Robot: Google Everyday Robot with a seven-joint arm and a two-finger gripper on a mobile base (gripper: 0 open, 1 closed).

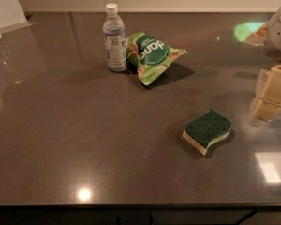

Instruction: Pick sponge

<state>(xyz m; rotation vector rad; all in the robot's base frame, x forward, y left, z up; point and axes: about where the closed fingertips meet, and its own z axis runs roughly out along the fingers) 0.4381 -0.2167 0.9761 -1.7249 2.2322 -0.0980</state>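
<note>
Fingers are fully open; gripper (264,108) hovers near sponge (207,130), so approach seems in hand, next needing descent squarely over it.

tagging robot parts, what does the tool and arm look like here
The tool sits at the right edge of the view, right of the sponge. It is pale cream-yellow, built of blocky segments, with a ribbed lighter strip down the side facing the sponge. Above it is a smooth rounded grey housing. No cables or markings show.
</note>
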